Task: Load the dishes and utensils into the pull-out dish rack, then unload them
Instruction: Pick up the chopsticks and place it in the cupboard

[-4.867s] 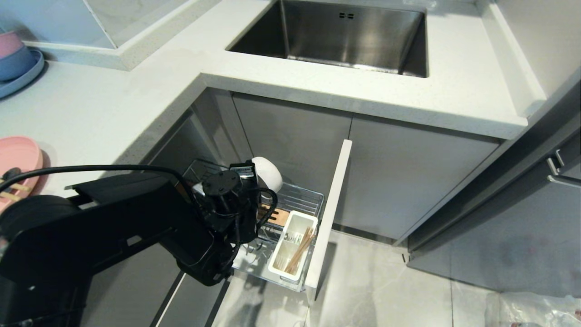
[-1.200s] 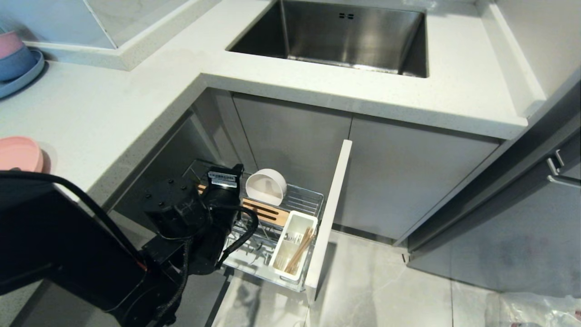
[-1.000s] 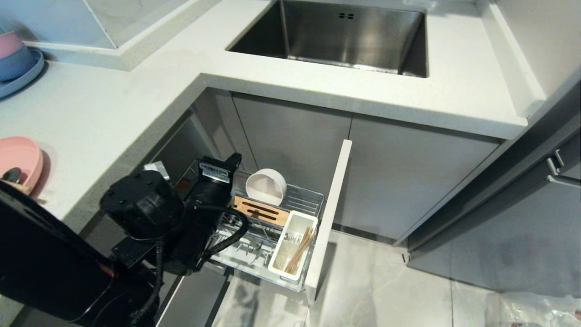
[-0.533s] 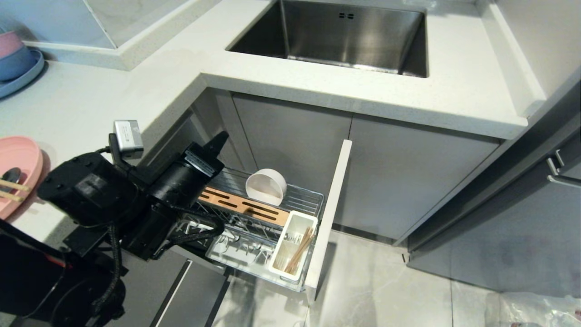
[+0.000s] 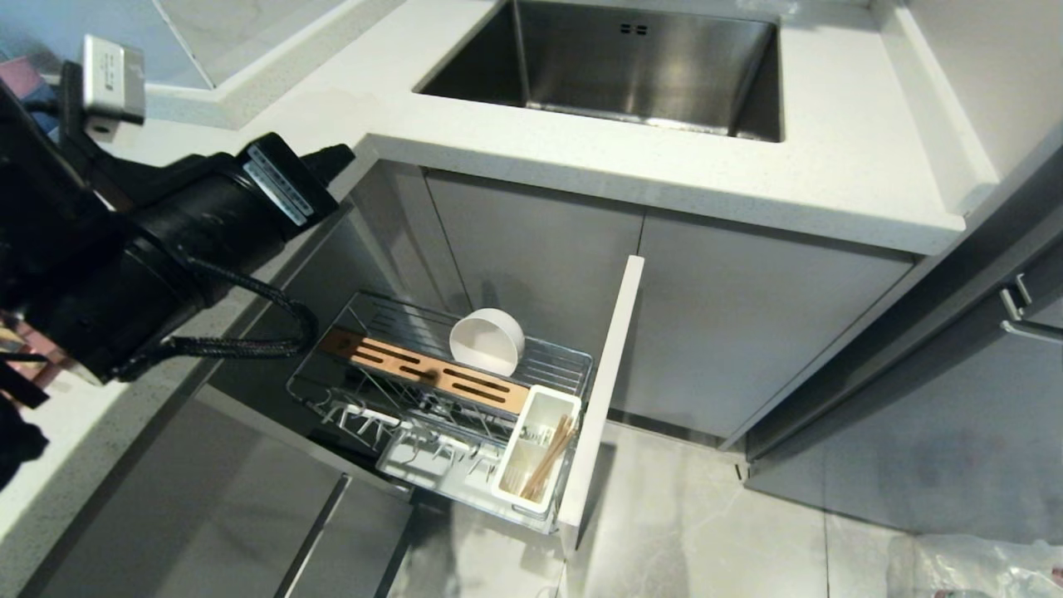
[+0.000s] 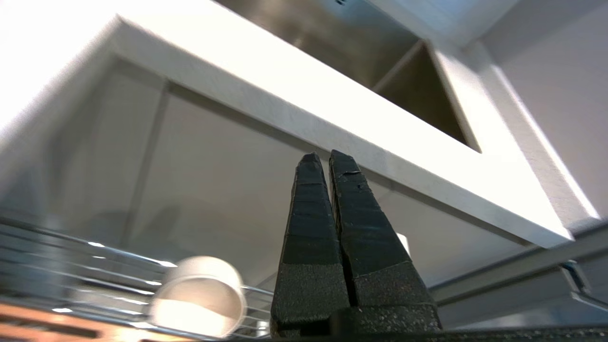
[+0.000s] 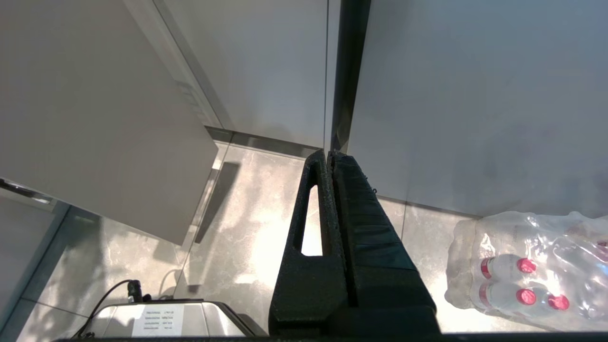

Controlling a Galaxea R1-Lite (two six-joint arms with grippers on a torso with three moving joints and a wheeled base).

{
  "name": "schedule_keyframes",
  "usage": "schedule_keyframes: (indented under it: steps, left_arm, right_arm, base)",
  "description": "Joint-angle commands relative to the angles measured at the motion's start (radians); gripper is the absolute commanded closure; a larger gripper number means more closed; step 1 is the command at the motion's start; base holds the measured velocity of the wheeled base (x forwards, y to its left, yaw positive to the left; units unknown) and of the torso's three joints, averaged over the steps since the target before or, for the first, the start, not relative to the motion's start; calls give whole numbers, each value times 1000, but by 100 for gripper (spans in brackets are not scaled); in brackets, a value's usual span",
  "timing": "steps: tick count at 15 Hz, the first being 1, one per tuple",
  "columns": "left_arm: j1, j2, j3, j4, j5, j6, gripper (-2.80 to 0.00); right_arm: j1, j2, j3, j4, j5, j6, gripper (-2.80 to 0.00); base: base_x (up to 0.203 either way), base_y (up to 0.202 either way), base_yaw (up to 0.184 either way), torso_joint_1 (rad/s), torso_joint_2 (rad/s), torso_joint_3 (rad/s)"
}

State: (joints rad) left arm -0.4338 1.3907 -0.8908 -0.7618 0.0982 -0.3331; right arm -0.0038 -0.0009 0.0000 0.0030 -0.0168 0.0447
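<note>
The left gripper (image 5: 336,158) hangs level with the edge of the white countertop (image 5: 581,166), its two black fingers (image 6: 308,228) pressed tip to tip and carrying nothing. Below it and off toward the sink side, the pull-out dish rack (image 5: 365,311) stands drawn out of the grey cabinet. The cream-white bowl (image 5: 487,339) sits tipped on its side on the rack's wires, just behind the slotted wood strip (image 5: 432,374) and well apart from the gripper. Farther out, against the pale front panel (image 5: 606,382), the white utensil cup (image 5: 538,444) holds the chopsticks (image 5: 548,457), leaning. The steel sink (image 5: 614,66) lies beyond the fingertips, set into the countertop. The right gripper (image 7: 329,159) points about level toward the grey cabinet fronts above the tiled floor (image 7: 247,228), its fingers closed together and empty, with a shrink-wrapped pack of bottles (image 7: 527,266) nearby.
</note>
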Motion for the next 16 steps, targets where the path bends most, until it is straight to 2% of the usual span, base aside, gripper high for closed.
schedule_keyframes:
  steps: [1, 3, 6, 7, 8, 10, 12, 14, 15, 16]
  left_arm:
    - [-2, -51, -94, 116, 38, 12, 0]
    - [-20, -71, -188, 262, 130, 64, 0]
    - [-24, -91, -324, 365, 264, 172, 0]
    - [-18, -106, -375, 412, 298, 225, 0]
    - [-3, -122, -421, 488, 342, 278, 0]
    - [94, -144, -552, 643, 408, 311, 0]
    - [188, -142, -711, 807, 426, 298, 0]
    - [300, -106, -828, 886, 489, 184, 0]
    - [370, -78, -854, 905, 546, 143, 0]
    - [422, -41, -880, 919, 611, 75, 0]
  right_arm:
    - [1, 1, 2, 0, 0, 0, 0]
    - [0, 1, 2, 0, 0, 1, 0]
    - [1, 1, 2, 0, 0, 0, 0]
    - [-1, 1, 2, 0, 0, 1, 0]
    - [-1, 1, 2, 0, 0, 0, 0]
    - [1, 1, 2, 0, 0, 0, 0]
    - [-1, 1, 2, 0, 0, 0, 0]
    - [1, 1, 2, 0, 0, 1, 0]
    - [-1, 1, 2, 0, 0, 0, 0]
    - [0, 1, 2, 0, 0, 1, 0]
  base:
    - [0, 0, 0, 0, 0, 0]
    - [0, 0, 0, 0, 0, 0]
    - [0, 0, 0, 0, 0, 0]
    - [0, 0, 0, 0, 0, 0]
    - [0, 0, 0, 0, 0, 0]
    - [0, 0, 0, 0, 0, 0]
    - [0, 0, 0, 0, 0, 0]
    - [0, 0, 0, 0, 0, 0]
    - [0, 0, 0, 0, 0, 0]
    - [0, 0, 0, 0, 0, 0]
